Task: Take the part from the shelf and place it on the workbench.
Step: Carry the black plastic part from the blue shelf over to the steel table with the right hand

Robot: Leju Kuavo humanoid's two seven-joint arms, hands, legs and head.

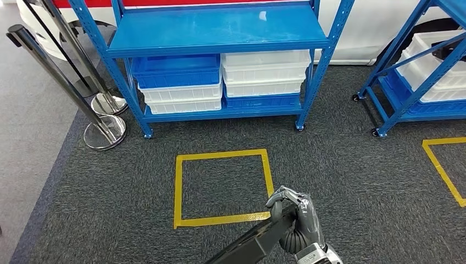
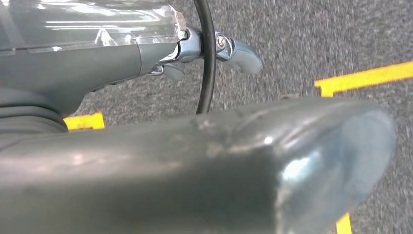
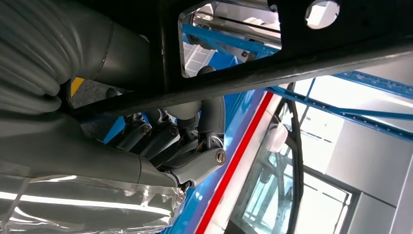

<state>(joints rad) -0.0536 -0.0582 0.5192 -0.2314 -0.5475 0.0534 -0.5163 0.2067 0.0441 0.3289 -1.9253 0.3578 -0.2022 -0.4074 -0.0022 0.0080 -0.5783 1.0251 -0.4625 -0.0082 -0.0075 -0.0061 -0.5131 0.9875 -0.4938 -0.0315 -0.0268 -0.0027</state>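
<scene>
At the bottom centre of your head view, the right robot hand (image 1: 297, 217) has its fingers curled over the end of a flat black part (image 1: 253, 242), and the right wrist view shows those fingers (image 3: 160, 139) wrapped under the part's black perforated plate (image 3: 272, 44). In the left wrist view your left robot hand (image 2: 195, 48) hangs over the carpet, with a thick grey thumb across the frame and a thin black curved bar between it and the fingers, though you cannot tell how its fingers are set. Beyond the part lies a yellow tape square (image 1: 222, 187) on the grey carpet (image 1: 110, 209), and further up the frame stands the blue shelf (image 1: 217, 33) with stacked blue and white bins (image 1: 220, 82).
</scene>
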